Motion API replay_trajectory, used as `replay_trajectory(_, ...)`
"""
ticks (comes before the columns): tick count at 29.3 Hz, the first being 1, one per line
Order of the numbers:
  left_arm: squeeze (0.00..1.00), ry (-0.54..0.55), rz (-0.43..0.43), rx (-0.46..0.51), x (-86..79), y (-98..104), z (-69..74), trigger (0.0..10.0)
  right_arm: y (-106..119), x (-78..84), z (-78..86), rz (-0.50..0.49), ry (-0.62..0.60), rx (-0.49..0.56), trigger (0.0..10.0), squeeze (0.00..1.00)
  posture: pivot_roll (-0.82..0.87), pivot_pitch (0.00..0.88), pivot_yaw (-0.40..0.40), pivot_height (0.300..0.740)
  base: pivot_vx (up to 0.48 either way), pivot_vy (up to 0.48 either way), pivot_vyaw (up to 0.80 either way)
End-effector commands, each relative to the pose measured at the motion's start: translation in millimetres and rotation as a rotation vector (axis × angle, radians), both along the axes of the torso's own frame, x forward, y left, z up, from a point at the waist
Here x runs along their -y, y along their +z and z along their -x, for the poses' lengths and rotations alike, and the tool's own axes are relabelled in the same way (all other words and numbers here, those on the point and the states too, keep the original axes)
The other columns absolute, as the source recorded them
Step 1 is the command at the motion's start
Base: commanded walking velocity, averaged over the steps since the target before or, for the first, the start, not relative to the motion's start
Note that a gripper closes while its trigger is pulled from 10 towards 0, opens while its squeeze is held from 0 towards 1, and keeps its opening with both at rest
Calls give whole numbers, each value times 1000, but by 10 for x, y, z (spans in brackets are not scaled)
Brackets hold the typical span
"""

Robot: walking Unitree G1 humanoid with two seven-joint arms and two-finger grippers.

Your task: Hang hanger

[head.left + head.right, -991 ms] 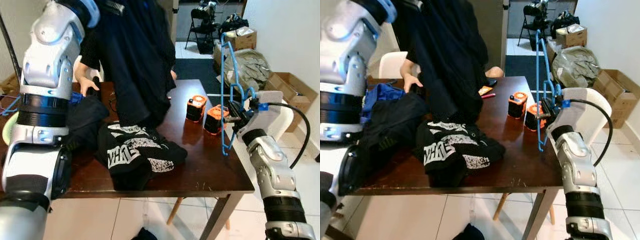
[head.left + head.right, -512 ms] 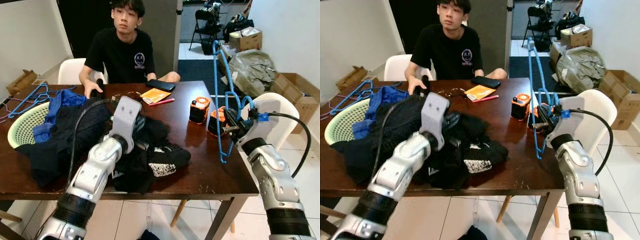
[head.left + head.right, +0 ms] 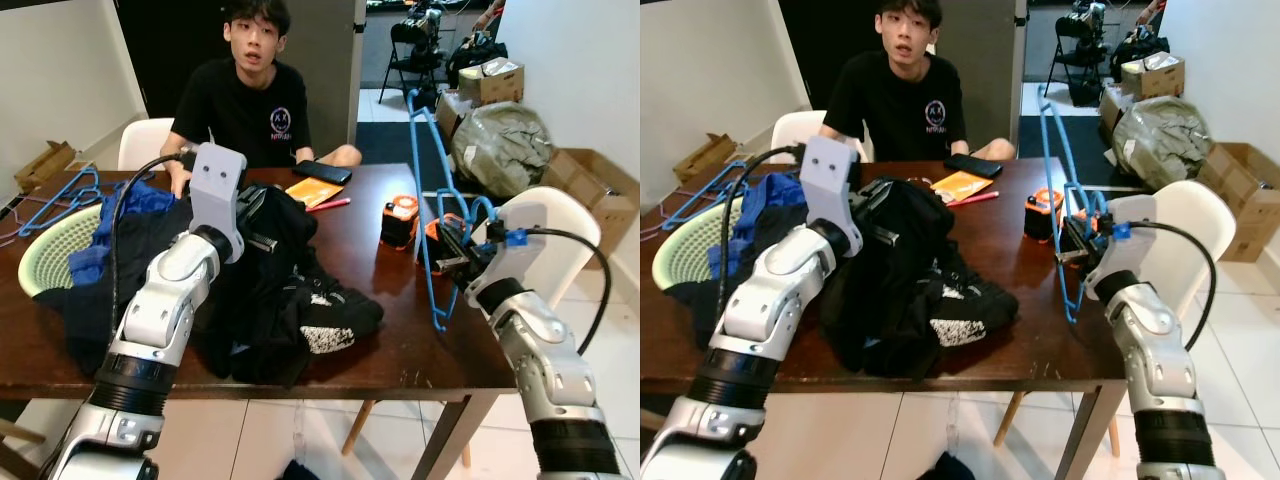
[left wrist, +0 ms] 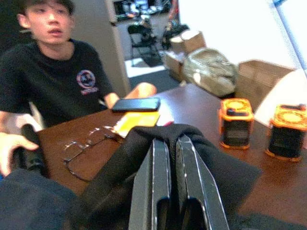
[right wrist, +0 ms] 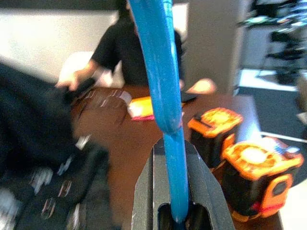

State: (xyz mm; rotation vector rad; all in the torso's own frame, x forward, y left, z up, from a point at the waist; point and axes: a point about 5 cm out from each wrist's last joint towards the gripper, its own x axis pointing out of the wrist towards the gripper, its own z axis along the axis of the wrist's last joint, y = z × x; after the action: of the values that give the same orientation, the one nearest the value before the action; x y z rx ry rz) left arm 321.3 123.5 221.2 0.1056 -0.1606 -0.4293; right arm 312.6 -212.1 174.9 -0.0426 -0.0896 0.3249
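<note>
The right gripper (image 3: pixel 447 252) has its fingers clamped on the thin blue plastic hanger (image 3: pixel 428 210), held upright above the brown wooden tabletop (image 3: pixel 390 340). The left gripper (image 3: pixel 258 215) pinches the black cloth garment (image 3: pixel 262 300). I judge the hanging itself remains.

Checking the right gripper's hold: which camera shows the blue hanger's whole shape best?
The left eye view: the blue hanger stands full-length in the right gripper. The right eye view matches; the right wrist view shows a close blurred bar between the fingers.
</note>
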Motion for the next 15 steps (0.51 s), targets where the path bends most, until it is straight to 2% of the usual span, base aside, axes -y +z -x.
replay_trajectory(1,0,-176,-134,-251,240,-505,303,0,-52,-85,48,29,98,-40,10000,0,1,16,18,740,0,0,0)
replay_trajectory(3,0,-176,-134,-251,240,-505,303,0,-52,-85,48,29,98,-40,10000,0,1,16,18,740,0,0,0)
replay_trajectory(4,0,-231,-199,-368,292,-759,493,0,-64,-112,65,41,135,-51,10000,0,2,17,16,740,0,0,0)
replay_trajectory(5,0,-231,-199,-368,292,-759,493,0,-64,-112,65,41,135,-51,10000,0,2,17,16,740,0,0,0)
replay_trajectory(6,0,-248,-227,-441,301,-899,610,0,-67,-129,73,45,155,-54,10000,0,1,17,13,740,0,0,0)
replay_trajectory(9,0,-248,-227,-441,301,-899,610,0,-67,-129,73,45,155,-54,10000,0,1,17,13,740,0,0,0)
replay_trajectory(10,0,-193,-238,-474,227,-945,631,0,-72,-139,80,42,169,-58,10000,0,0,15,11,740,0,0,0)
replay_trajectory(12,0,-193,-238,-474,227,-945,631,0,-72,-139,80,42,169,-58,10000,0,0,15,11,740,0,0,0)
replay_trajectory(13,0,-44,-255,-468,4,-925,541,0,-91,-140,85,39,177,-65,10000,0,3,11,6,740,0,0,0)
replay_trajectory(15,0,-44,-255,-468,4,-925,541,0,-91,-140,85,39,177,-65,10000,0,3,11,6,740,0,0,0)
